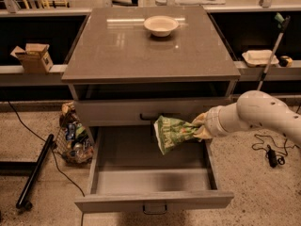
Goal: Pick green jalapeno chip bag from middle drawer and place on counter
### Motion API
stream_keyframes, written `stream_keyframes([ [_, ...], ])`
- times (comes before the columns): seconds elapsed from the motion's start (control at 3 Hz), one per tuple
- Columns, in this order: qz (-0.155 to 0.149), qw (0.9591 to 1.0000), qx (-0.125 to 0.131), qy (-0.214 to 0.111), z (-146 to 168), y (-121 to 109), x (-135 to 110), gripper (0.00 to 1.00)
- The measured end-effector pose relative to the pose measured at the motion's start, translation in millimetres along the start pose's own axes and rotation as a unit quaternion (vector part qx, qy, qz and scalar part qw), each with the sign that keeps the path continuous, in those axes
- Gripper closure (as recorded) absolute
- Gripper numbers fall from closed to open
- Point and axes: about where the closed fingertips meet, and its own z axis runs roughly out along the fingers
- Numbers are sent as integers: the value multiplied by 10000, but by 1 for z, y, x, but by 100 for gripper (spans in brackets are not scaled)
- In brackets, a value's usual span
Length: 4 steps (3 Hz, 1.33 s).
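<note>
Gripping the green jalapeno chip bag [172,133] by its right end, with the fingers [202,122] of the gripper [197,128] clenched on the crinkled foil. Reaching in from the right on the white arm [263,112], with the gripper over the right side of the open middle drawer [155,202], below the near edge of the bench [141,53].

Hanging leftward from the fingers, long axis close to level and dipping a little at the left end. Held in the air, clear of the drawer floor, overlapping the shallower upper drawer front [117,112] in this view, close to its dark handle.

Judging by height: out of the drawer, not yet above the bench top. Turning on one relation: bench slab up and far from the bag, with its thick near edge seemingly overhanging the grasp. Calling, most likely, for a pull toward the near side first, then a rise past the edge, then a push far over the slab. Risking otherwise a snag of the bag's free left end under the overhang.

Noting the white bowl [161,25] at the far middle of the bench, well apart from the near edge. Aiming for the near part of the slab to stay away from it. Expecting a light, floppy load, apt to swing from a one-end grip.
</note>
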Motion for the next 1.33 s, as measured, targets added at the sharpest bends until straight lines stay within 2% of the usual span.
stream_keyframes([
  [0.33, -96, 9996, 234, -117, -37, -20, -4, 100],
  [0.67, -427, 9960, 765, -197, -110, -59, -22, 100],
  [1.0, -774, 9884, 1295, -185, -174, -103, -45, 100],
  [1.33, -774, 9884, 1295, -185, -174, -103, -45, 100],
])
